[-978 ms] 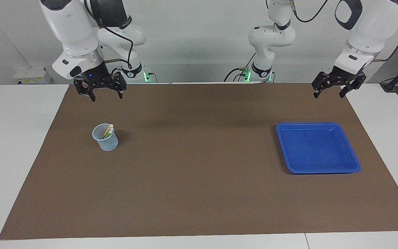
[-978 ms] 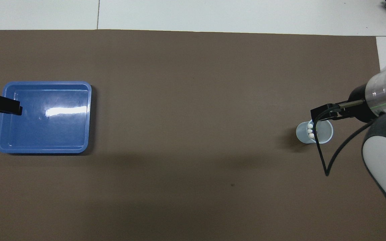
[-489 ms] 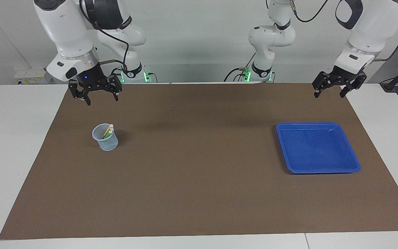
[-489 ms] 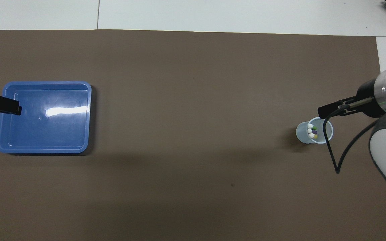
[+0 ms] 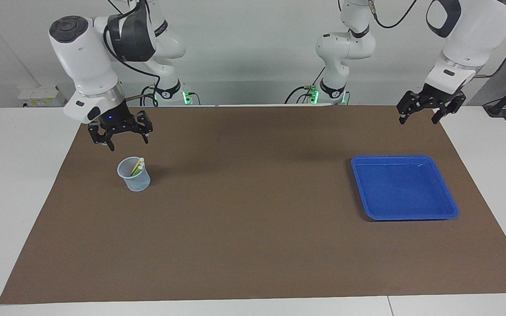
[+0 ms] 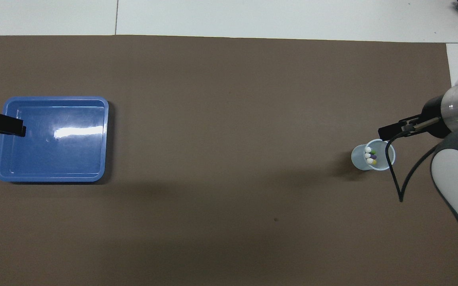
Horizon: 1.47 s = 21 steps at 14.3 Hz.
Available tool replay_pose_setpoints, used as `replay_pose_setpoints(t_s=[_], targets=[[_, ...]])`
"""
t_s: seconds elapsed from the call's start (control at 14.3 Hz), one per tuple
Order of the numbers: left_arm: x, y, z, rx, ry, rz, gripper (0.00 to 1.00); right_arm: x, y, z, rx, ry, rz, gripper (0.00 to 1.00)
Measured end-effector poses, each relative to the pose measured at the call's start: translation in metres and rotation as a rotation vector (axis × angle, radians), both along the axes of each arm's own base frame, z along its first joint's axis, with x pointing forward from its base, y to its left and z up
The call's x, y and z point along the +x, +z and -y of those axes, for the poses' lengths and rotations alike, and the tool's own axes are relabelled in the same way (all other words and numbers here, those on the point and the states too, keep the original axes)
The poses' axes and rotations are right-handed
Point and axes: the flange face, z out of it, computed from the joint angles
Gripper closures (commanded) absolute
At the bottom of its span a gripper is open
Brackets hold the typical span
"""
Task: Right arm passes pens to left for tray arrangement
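Pens point(image 5: 138, 166) upright in cup point(image 5: 135, 180) (unobstructed)

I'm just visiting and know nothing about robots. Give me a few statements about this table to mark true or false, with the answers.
1. The three thin marker pens stand in the small pale blue mesh cup. True.
2. The shallow bright blue plastic tray holds one pen. False: nothing lies in it.
3. The right gripper is open and hangs above the cup, touching nothing. True.
4. The left gripper grips a pen. False: it is open and holds nothing, waiting by the tray's end of the brown mat.
5. The cup lies tipped over. False: it stands upright.
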Motion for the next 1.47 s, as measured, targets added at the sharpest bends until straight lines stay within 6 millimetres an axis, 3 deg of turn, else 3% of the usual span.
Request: replay_pose_setpoints(t_s=[0.35,0.56,0.77,1.12,1.47], targets=[[0.000,-0.002,0.000,0.000,0.000,-0.005,0.00,-0.004,-0.060,0.002,0.000,0.012,0.000,0.00],[-0.001,-0.003,0.000,0.000,0.001,-0.006,0.00,-0.004,-0.100,0.022,0.002,-0.023,-0.055,0.00],[-0.002,-0.005,-0.002,0.000,0.003,-0.011,0.00,-0.007,-0.123,0.031,0.004,-0.039,-0.096,0.00],[-0.006,-0.019,0.008,-0.054,0.079,-0.002,0.00,-0.011,-0.140,0.038,0.021,-0.100,-0.133,0.23],[-0.020,-0.061,0.059,-0.187,0.301,0.068,0.00,-0.011,-0.144,0.038,0.023,-0.102,-0.140,0.48]])
